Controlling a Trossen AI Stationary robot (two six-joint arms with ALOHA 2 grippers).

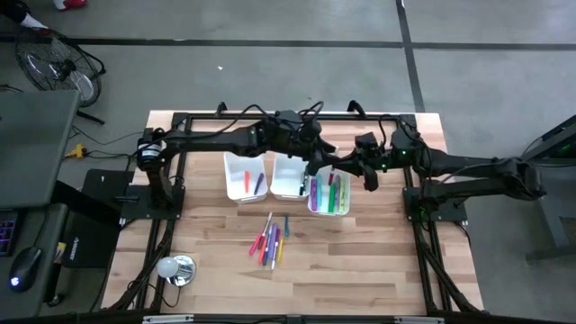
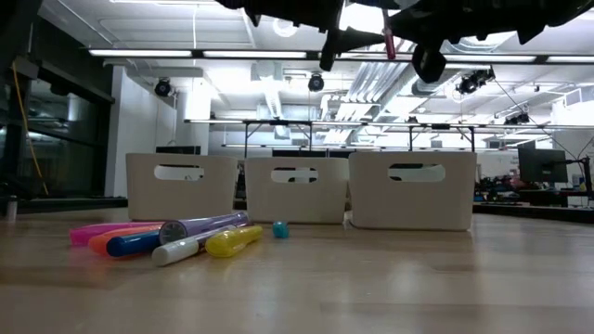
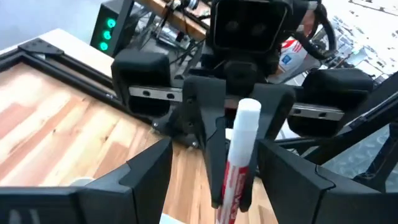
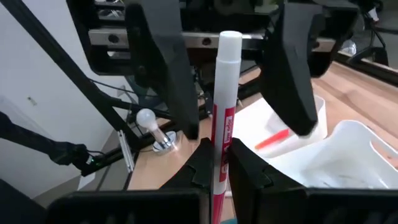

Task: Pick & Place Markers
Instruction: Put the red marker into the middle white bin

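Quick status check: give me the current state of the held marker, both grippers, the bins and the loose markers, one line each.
Right gripper: jaws shut on the red marker.
Red marker: held upright, white end away from the right gripper, between the left jaws.
Left gripper: jaws open around the marker, not clamped.
Left bin: holds two markers.
Right bin: holds several markers.
Loose markers: lying on the table.

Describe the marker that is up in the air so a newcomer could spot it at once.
Start at the row of three white bins across the wooden table. Above the rightmost one, the two dark arms meet nose to nose. There the right claw is shut on a red marker with a white end, held upright facing the open left claw; every other marker lies in a bin or on the table.
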